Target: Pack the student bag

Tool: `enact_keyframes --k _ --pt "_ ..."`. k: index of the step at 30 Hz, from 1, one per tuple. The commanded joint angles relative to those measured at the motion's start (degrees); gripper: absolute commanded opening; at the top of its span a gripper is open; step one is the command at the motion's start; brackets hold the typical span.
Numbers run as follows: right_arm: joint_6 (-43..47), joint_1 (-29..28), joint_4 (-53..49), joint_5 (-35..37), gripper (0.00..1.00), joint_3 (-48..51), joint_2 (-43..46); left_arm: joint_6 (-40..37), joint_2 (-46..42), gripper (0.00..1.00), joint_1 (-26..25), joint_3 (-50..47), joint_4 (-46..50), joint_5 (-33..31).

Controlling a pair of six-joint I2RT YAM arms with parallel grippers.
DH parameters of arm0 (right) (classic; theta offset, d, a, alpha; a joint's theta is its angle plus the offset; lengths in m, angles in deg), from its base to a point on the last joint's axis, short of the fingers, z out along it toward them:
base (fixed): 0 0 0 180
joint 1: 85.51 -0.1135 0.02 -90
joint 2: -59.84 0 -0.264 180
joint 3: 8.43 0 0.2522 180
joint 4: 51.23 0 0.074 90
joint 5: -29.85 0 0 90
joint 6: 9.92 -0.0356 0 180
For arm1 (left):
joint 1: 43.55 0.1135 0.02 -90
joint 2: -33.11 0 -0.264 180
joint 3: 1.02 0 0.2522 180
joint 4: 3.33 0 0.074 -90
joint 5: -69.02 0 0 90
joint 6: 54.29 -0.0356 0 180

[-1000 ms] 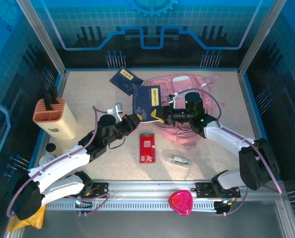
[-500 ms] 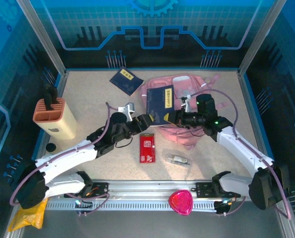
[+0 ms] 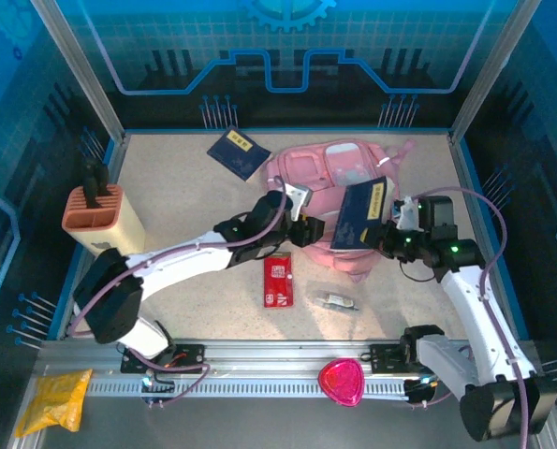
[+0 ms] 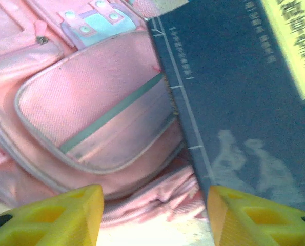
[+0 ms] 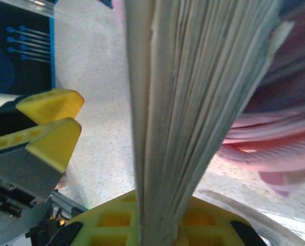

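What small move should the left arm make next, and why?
Probably ease the open left tool down to pinch the bunched edge of the large pink fabric backpack seen between its fingers; the right tool holds the dark blue book tilted over it, so steadying likely helps.

Bright, even overhead light on the bench; short soft shadows. Both wrist views are soft, the book blurred along its pages.

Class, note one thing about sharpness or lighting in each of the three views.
Top external: sharp, evenly lit, with a brighter patch on the near side of the table. Left wrist: the bag is fairly clear, the book softer, its yellow label washed out. Right wrist: the book's pages are very close and blurred; the table is overexposed.
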Motion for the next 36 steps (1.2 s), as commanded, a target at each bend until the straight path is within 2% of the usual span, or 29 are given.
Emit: enact_keyframes --k 1,8,16,20,24,27,33,36 --pt "3.32 3.4 -6.79 2.51 0.0 0.17 2.65 -14.22 3.99 0.57 -0.92 4.02 1.79 -0.92" --pt "4.36 8.04 -10.65 5.49 0.0 0.14 4.96 -24.04 14.81 0.61 -1.27 12.15 3.56 1.64" --pt "5.87 9.87 -11.92 6.28 0.0 -0.08 4.95 -30.48 23.71 0.69 -3.07 18.9 4.4 -2.35" --pt "6.31 10.0 -12.14 6.3 0.0 -0.07 5.17 -32.0 28.5 0.7 -3.13 23.68 6.58 -8.78" --pt "6.57 10.01 -12.12 5.87 0.0 0.18 5.27 -32.36 31.29 0.56 -3.04 26.76 7.08 -11.63" --pt "7.15 10.0 -12.4 6.21 0.0 -0.3 5.28 -31.67 32.59 0.4 -2.69 28.45 7.09 -13.98" --pt "7.94 9.89 -13.39 6.41 0.0 -1.33 4.92 -31.17 33.5 0.14 -1.73 30.99 8.94 -14.31" --pt "7.99 9.71 -14.11 7.07 0.0 -2.08 5.01 -31.06 31.95 0.05 -1.67 31.24 8.91 -14.84"
